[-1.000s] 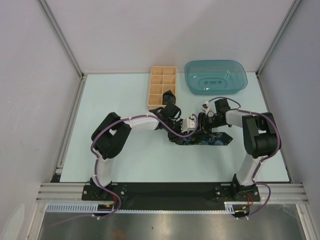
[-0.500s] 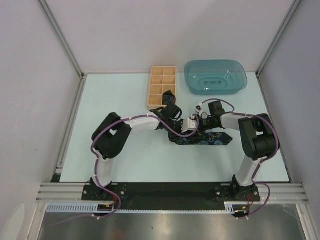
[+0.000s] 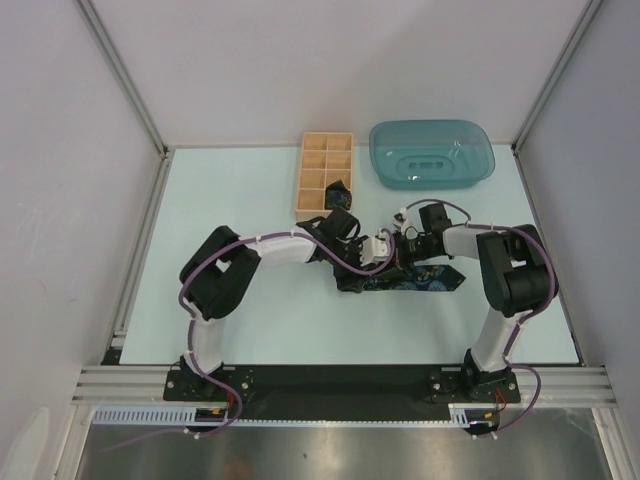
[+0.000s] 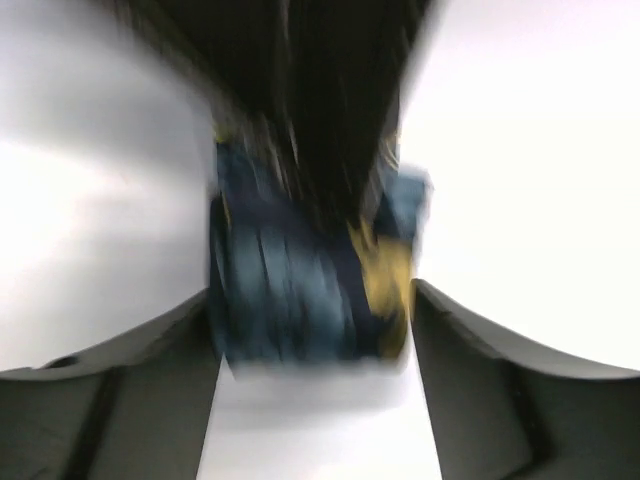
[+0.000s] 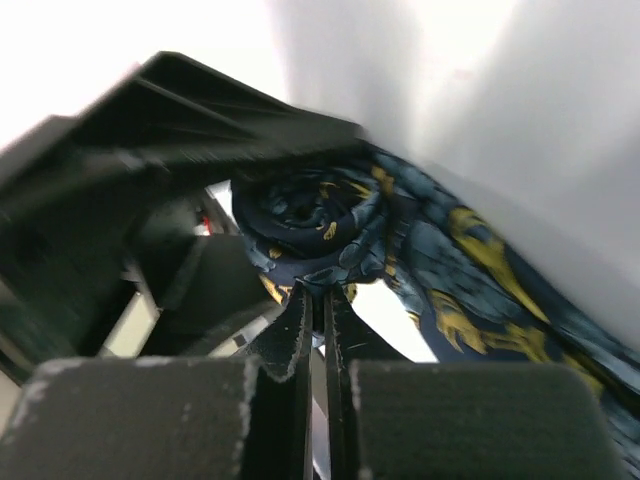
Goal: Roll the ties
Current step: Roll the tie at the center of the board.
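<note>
A dark navy tie (image 3: pixel 412 279) with blue and yellow markings lies flat across the middle of the table, its pointed end to the right. Its left part is wound into a roll (image 4: pixel 290 290). My left gripper (image 3: pixel 386 252) stands open around that roll, a finger close on each side; the left wrist view is blurred. My right gripper (image 3: pixel 403 247) meets it from the right. In the right wrist view the right gripper (image 5: pixel 318 295) is shut on a fold of the tie (image 5: pixel 440 260) just under the roll (image 5: pixel 310 215). Another rolled tie (image 3: pixel 338 188) sits in the wooden box.
The compartmented wooden box (image 3: pixel 325 160) stands at the back, just behind the left arm. A teal plastic tray (image 3: pixel 432 152) lies open side up to its right. Metal frame rails edge the table on both sides.
My right gripper has moved left to the roll and shut on the tie's fabric. My left gripper's jaws have widened around the roll.
</note>
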Robot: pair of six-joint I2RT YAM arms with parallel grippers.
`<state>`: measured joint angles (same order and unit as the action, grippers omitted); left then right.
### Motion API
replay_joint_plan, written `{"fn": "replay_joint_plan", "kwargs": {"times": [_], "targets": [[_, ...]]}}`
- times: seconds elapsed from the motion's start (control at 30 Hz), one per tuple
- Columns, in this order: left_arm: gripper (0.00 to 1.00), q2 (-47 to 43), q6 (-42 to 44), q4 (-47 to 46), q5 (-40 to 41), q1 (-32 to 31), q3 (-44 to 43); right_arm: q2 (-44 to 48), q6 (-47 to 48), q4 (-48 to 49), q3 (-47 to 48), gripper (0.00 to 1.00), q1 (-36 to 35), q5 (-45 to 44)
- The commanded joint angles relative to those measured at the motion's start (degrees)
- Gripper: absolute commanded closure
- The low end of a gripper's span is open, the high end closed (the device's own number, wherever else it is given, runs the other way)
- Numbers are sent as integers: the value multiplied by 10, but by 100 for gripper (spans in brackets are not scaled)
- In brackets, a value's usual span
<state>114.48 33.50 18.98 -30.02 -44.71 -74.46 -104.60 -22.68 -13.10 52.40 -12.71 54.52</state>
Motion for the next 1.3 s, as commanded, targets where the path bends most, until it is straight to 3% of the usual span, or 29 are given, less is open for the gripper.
{"fn": "replay_joint_plan", "kwargs": {"times": [0.0, 0.17, 0.3, 0.73, 1.27], "targets": [[20, -59, -41, -27, -36, 24, 49, -25, 87, -70, 2, 100, 23, -94], [6, -92, -64, -117, -79, 27, 92, -34, 112, -97, 8, 100, 42, -156], [1, -78, -80, -158, -87, 27, 96, -53, 120, -114, 26, 100, 39, -176], [2, -43, -34, -221, -110, 5, 97, -114, 109, -120, 86, 100, -14, -176], [58, -5, -2, -159, -66, -11, 74, -126, 64, -82, 111, 100, -83, -105]]}}
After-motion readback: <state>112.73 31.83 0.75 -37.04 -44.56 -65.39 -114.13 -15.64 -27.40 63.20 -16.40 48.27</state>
